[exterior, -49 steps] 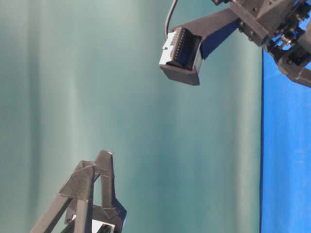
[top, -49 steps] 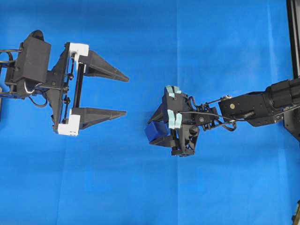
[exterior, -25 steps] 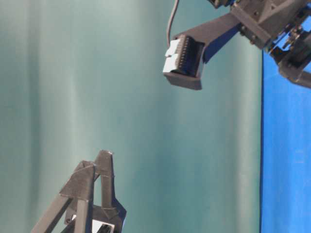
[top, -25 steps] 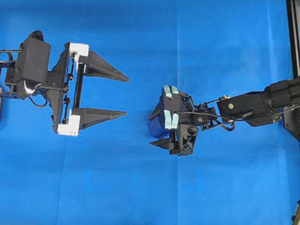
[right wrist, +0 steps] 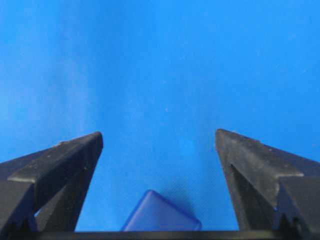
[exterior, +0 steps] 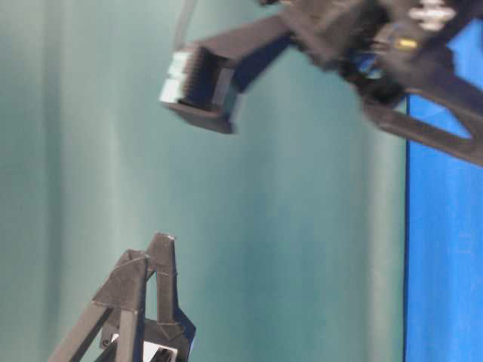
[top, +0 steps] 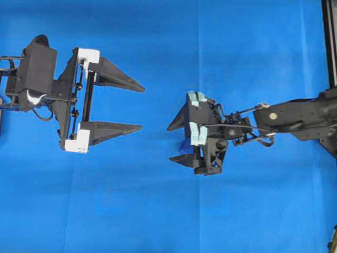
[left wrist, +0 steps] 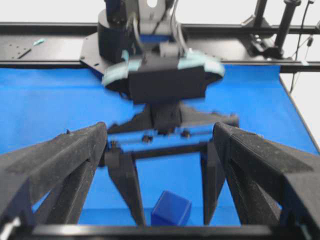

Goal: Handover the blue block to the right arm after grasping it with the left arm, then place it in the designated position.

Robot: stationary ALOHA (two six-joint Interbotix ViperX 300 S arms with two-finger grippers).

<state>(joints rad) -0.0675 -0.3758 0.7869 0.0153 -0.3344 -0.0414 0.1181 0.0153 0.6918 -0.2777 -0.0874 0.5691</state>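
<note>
Right gripper [top: 176, 143] jaws open — the blue block [left wrist: 171, 210] lies on the table between them, ungripped. Left gripper [top: 142, 107] jaws open — empty, well apart.

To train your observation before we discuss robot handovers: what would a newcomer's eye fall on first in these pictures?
First, the two black grippers facing each other over the bright blue cloth: the left gripper, with white brackets, on the left, and the right gripper near the middle, both with jaws spread wide. Next, the small blue block, lying on the cloth between the right gripper's open jaws, touched by neither.
</note>
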